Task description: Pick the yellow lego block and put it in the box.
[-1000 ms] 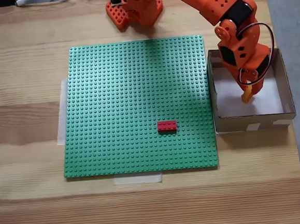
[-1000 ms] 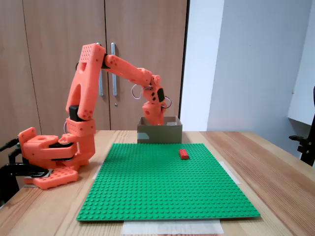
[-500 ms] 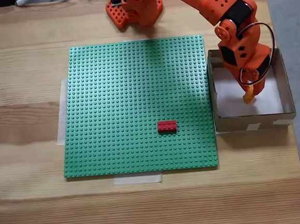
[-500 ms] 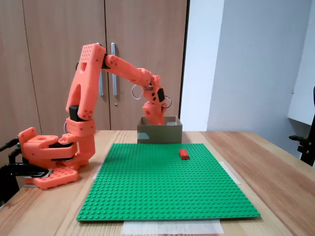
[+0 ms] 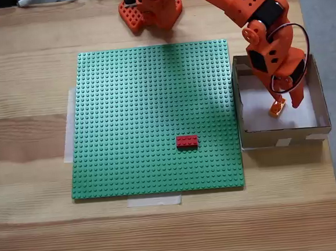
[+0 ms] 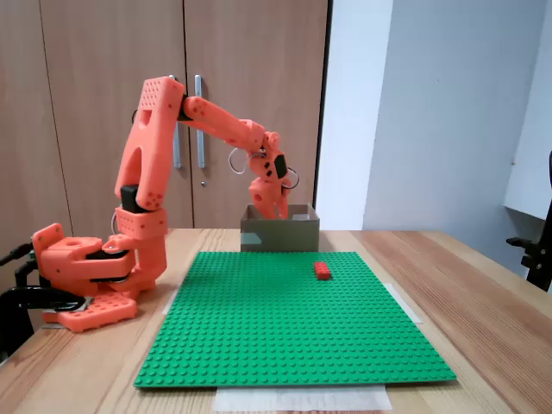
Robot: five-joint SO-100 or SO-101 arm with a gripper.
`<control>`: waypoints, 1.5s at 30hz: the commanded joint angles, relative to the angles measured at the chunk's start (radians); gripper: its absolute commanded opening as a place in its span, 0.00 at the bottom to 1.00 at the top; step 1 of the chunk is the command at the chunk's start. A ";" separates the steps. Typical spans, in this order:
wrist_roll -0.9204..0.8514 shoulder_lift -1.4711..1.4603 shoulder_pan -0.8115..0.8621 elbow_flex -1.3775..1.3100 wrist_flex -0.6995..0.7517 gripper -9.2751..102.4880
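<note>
A: What could go wrong from here?

B: In a fixed view from above, the gripper (image 5: 287, 102) hangs inside the box (image 5: 321, 99), at the right of the frame. The fingers are spread, and the yellow lego block (image 5: 277, 108) lies tilted beside the left one, seemingly on the white floor. I can't tell whether it touches that finger. If it does, lifting the arm could drag or flick it.

A: Enough to throw it out?

B: Unlikely, I'd judge; the block sits near the middle and the cardboard walls surround it. The likelier trouble is the arm (image 5: 245, 3) catching a wall while rising and shoving the box across the tabletop (image 5: 36, 229).

A: What's in the box?

B: Just that yellow block and the gripper's tip. In a fixed view from the front, the near wall of the box (image 6: 280, 235) hides the inside.

A: And the red brick (image 5: 186, 141)?

B: Outside, on the green baseplate (image 5: 125, 105), lower middle of the frame, well apart from the box.
</note>
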 commanded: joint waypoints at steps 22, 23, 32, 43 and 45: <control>-0.100 0.614 0.074 0.302 -0.002 0.17; -0.100 0.641 0.081 0.314 0.005 0.17; -0.112 0.911 0.235 0.465 0.002 0.15; -0.015 1.235 0.514 0.686 -0.086 0.11; -0.009 1.290 0.566 0.732 -0.107 0.11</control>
